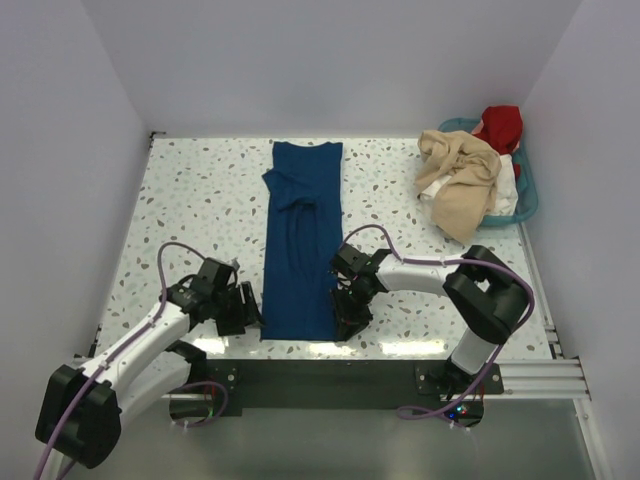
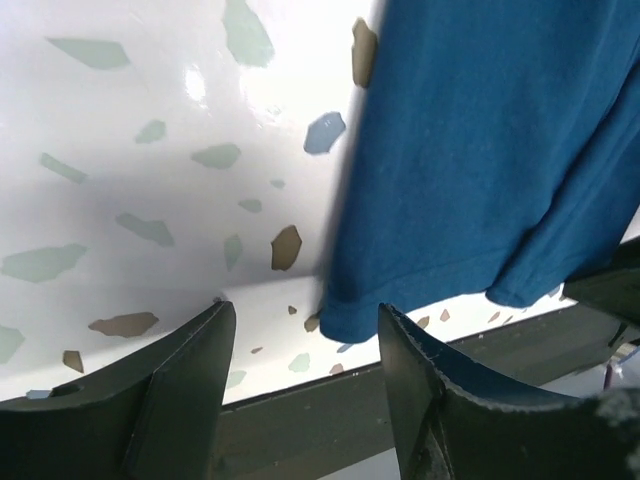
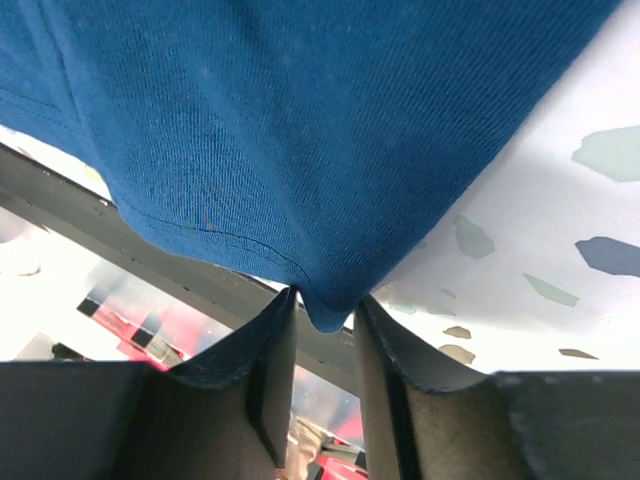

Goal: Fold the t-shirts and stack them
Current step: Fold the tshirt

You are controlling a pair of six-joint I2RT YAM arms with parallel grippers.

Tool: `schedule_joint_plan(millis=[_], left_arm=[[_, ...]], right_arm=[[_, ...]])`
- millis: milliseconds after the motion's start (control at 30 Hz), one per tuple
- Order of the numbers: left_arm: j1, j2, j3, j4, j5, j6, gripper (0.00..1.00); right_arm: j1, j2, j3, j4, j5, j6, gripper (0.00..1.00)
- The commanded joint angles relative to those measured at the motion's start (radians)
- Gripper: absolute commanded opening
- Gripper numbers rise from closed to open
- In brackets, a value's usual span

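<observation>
Top external view first: the navy t-shirt (image 1: 302, 240) lies down the middle of the speckled table (image 1: 190, 200), folded lengthwise into a long narrow strip running from the far side right to the near edge. Both arms are low at that near end. The left gripper (image 1: 245, 305) sits just beside the strip's near left corner, and the right gripper (image 1: 348, 318) is tucked in at the near right corner.

Over to the left wrist view: the two dark fingers (image 2: 195, 380) stand well apart, with bare table between them. The hemmed corner of the shirt lies just beyond the tips, towards the right-hand finger, and nothing is gripped.

Right wrist view now: these jaws are drawn in narrow, and the shirt's corner dips down between the fingertips (image 3: 275, 340), not yet nipped, with blue cloth spreading up and away above them.

Far right on the table, the teal basket (image 1: 530, 195) holds the others. The beige t-shirt (image 1: 462, 180) spills over its near rim, the red t-shirt (image 1: 500, 125) is bunched at the far end, and the white t-shirt (image 1: 506, 188) peeks out beneath.
</observation>
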State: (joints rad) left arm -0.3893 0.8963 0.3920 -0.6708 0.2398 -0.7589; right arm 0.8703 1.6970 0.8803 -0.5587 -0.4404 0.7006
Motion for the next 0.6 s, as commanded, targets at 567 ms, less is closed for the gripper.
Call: schedule_joint_plan(millis=[567], left_arm=[[-0.12,0.085,-0.044,0.091,0.046,-0.095,0.47]], right_arm=[[0.006,0.016,-0.007,0.022,0.032,0.007,0.27]])
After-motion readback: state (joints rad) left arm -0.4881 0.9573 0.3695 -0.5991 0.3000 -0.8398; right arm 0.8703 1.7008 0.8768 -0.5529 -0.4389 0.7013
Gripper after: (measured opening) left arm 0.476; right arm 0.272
